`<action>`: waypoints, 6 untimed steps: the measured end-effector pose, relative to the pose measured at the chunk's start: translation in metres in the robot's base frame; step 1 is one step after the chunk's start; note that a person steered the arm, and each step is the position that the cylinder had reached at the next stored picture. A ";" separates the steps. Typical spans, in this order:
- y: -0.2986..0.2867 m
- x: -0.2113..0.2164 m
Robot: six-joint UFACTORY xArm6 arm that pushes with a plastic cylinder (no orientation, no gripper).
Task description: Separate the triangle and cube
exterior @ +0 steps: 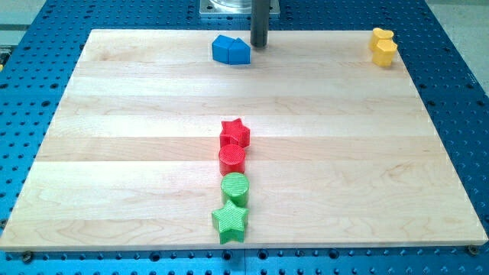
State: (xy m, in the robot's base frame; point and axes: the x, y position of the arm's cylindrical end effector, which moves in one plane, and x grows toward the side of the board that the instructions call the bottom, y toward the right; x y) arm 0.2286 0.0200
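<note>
The blue triangle (pixel 222 48) and blue cube (pixel 239 53) sit touching near the board's (pixel 114 114) top edge, a little left of centre. My tip (pixel 259 45) stands just right of the cube — a bare rod, no fingers to open or close. Well below, a column runs downward — red star (pixel 234 133), red cylinder (pixel 232 159), green cylinder (pixel 235 187), green star (pixel 230 221). A yellow block (pixel 383 46) sits at the top right corner.

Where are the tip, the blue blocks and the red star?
my tip (pixel 260 46): camera view, rod's very end.
blue blocks (pixel 231 50): camera view, middle of the touching pair.
red star (pixel 234 133): camera view, top face.
</note>
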 end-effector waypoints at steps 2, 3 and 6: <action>-0.040 0.060; -0.040 0.065; 0.001 0.080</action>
